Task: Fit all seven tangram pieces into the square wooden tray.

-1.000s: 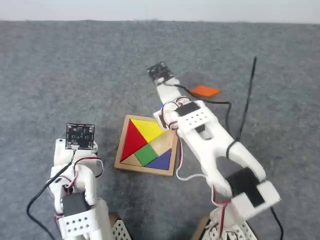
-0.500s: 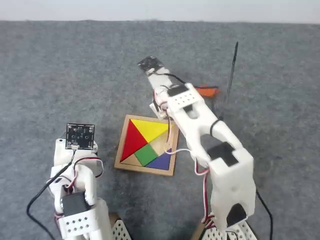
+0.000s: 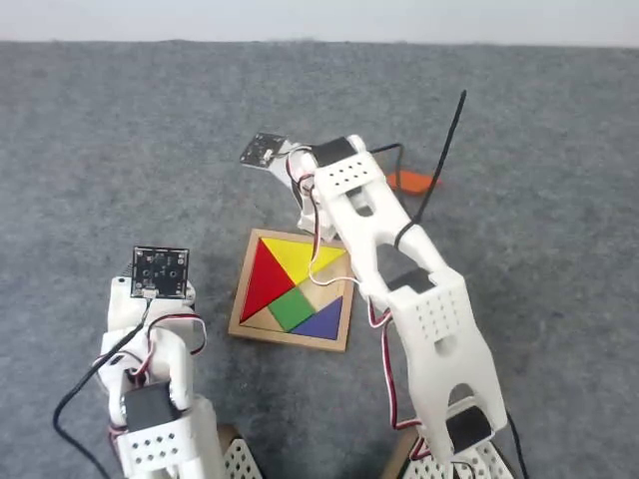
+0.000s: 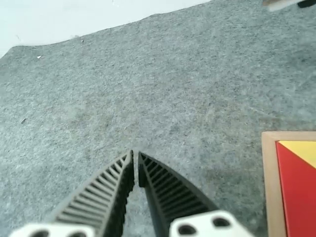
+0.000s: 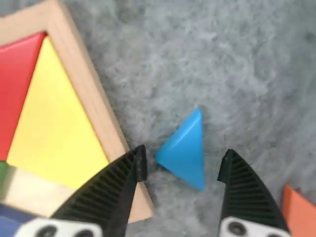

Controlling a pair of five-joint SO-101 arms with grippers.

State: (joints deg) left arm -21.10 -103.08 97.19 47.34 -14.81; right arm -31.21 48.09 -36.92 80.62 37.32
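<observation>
step: picking up a loose piece; the right arm is set to grab the blue triangle, grasp not yet made
right claw: open, one finger on each side of the blue triangle, no contact visible; one fingertip is almost over the tray rim
blue triangle: flat on the table, just outside the tray at its far-right corner, close to the rim but apart from it
orange piece: on the table beyond the tray's far-right corner, farther out than the blue triangle, untouched
tray contents: red triangle and yellow triangle meet along one edge; green square and a dark blue piece sit toward the tray's near side
pale patches: wood-coloured areas inside the tray, cannot tell if bare floor or unpainted pieces
left claw: closed on nothing, low over bare table off the tray's left side, well apart from the loose pieces
progress: judged over half done, at least two pieces are outside the tray
next move: close on the blue triangle, lift it over the rim, turn it to match a free triangular gap, set it down flat
risk: the finger nearest the tray may catch the rim on closing; the thin flat piece could skid on the felt instead of being pinched
</observation>
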